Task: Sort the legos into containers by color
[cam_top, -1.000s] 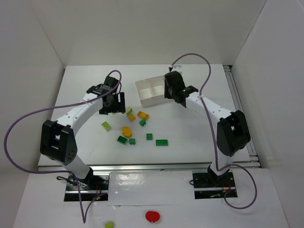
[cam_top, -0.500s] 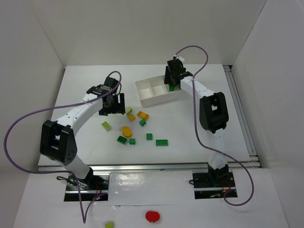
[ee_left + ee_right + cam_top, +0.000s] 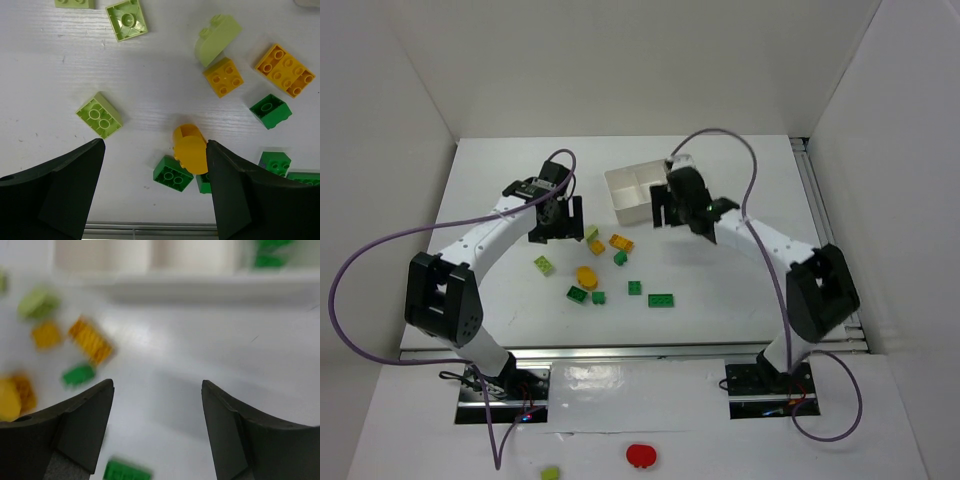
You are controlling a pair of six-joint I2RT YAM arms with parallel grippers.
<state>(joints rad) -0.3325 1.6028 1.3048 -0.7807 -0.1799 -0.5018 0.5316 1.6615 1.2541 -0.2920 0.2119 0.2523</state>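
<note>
Loose legos lie between the arms: a lime brick [image 3: 543, 265], a rounded orange piece [image 3: 586, 275], an orange brick [image 3: 621, 242] and dark green bricks [image 3: 661, 300]. My left gripper [image 3: 557, 225] hovers open above them; its view shows the rounded orange piece [image 3: 190, 148] and a green brick [image 3: 173, 173] near the left gripper [image 3: 155, 145]. My right gripper [image 3: 658, 212] hangs open and empty just in front of the white tray [image 3: 628, 212]. In the blurred right wrist view, the right gripper [image 3: 157, 385] faces bare table, and green legos [image 3: 270, 260] lie in the tray's [image 3: 185, 282] right compartment.
A red round object [image 3: 640, 456] and one lime brick [image 3: 551, 473] lie off the table in front of the arm bases. White walls enclose the table at the back and on both sides. Purple cables arc over both arms.
The right gripper opened over the tray's right compartment, left a green brick there, then drew back toward the loose legos. The left arm has not moved.
</note>
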